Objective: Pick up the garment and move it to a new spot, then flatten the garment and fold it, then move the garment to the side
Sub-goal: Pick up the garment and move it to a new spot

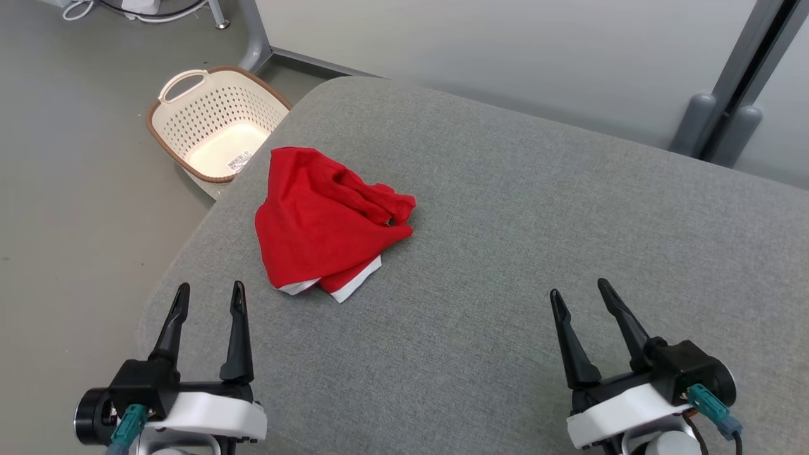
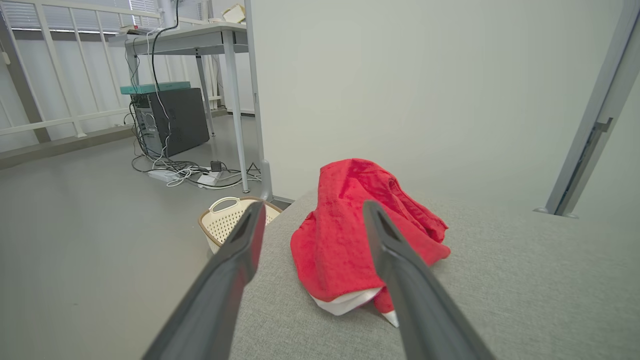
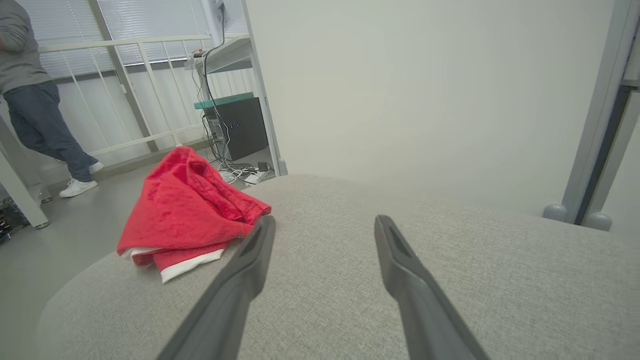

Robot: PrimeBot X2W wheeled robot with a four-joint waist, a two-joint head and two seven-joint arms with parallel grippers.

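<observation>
A crumpled red garment (image 1: 325, 221) with a white hem lies in a heap on the left part of the grey padded table (image 1: 505, 253), near its left edge. In the left wrist view the garment (image 2: 345, 235) rests just beyond my fingertips; in the right wrist view the garment (image 3: 185, 215) is off to the left. My left gripper (image 1: 210, 297) hovers open and empty at the lower left, a short way in front of the heap. At the lower right my right gripper (image 1: 578, 292) is open too, well away from the cloth.
A cream perforated basket (image 1: 218, 120) with a brown rim stands on the floor beside the table's far left corner. A pale wall and a grey post (image 1: 727, 107) run behind the table. A person (image 3: 30, 95) stands on the floor far off, near a desk with cables.
</observation>
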